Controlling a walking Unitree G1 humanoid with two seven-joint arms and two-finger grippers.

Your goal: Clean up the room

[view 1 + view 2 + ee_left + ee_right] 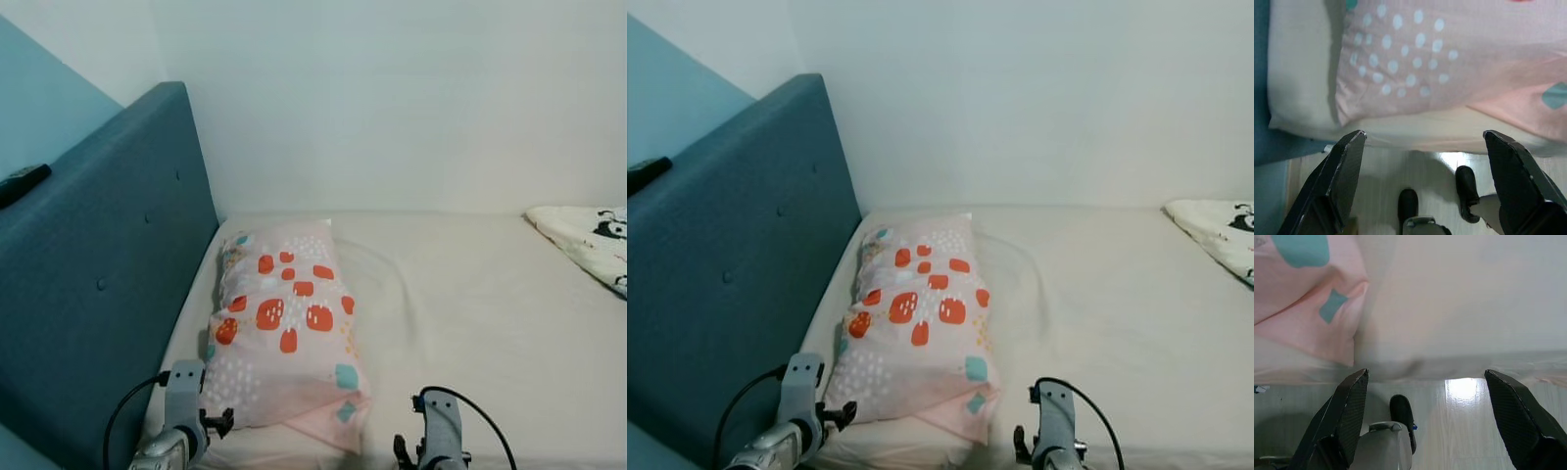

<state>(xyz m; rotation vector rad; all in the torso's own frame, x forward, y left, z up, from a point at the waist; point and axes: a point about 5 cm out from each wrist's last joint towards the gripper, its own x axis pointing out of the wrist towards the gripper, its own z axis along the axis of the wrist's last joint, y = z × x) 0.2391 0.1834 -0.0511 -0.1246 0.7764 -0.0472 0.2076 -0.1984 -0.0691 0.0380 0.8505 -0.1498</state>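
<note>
Hovering at bed edge: left gripper and right gripper, fingers spread, empty; pink patterned pillow beside teal headboard.

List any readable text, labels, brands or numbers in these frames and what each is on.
None readable in any view.
Pillow: pattern of orange blotches, teal shapes and white dots, no lettering.
Blanket at the bed's far right: black-and-white print, no words to make out.
Dark object on top of the headboard: too small to show any marking.
</note>
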